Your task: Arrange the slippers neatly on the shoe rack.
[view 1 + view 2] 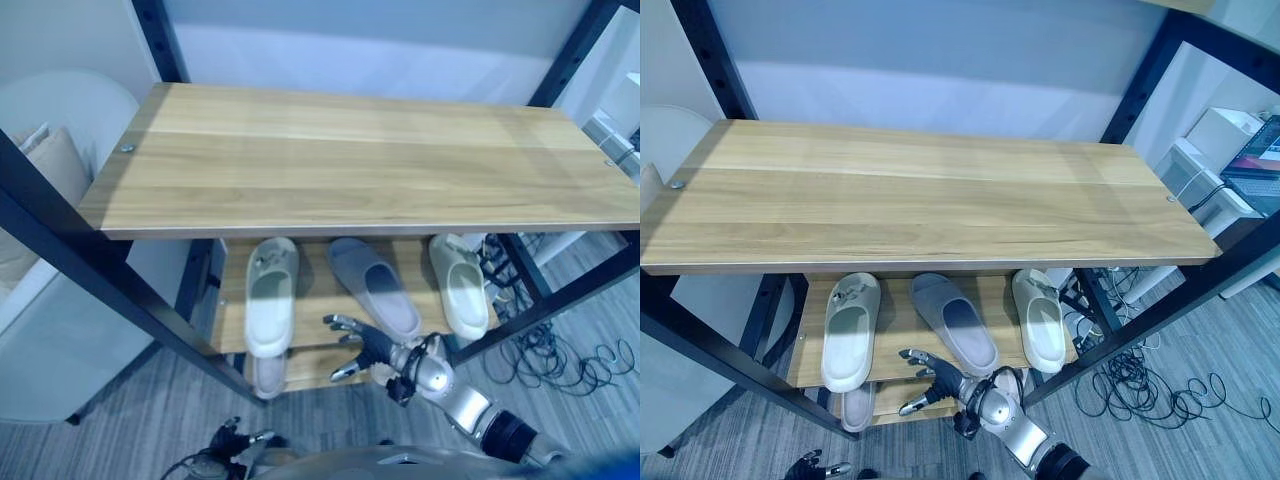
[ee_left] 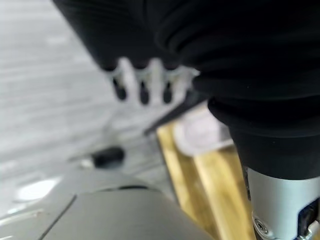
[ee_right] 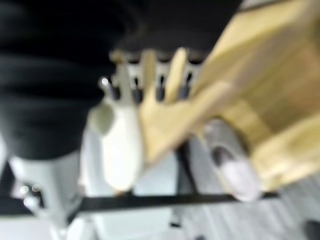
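Right hand [image 1: 368, 345]: seen bottom centre, fingers spread open, nothing held, just beside the grey slipper [image 1: 375, 287].
Left hand [image 1: 232, 438]: seen at the bottom edge, fingers relaxed, nothing held.
White slippers [image 1: 271, 295]: laid either side of the grey one on the shelf [image 1: 318, 300].

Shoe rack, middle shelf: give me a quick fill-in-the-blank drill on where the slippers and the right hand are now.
1. The slipper in the middle of the shelf is ____ in colour, while the ones on either side are cream.
2. The middle slipper lies ____ compared with the two beside it.
3. The right hand sits at the front edge of the shelf with its fingers ____.
4. The top shelf of the shoe rack carries ____ slippers.

Missing words: grey; slanted; open; no
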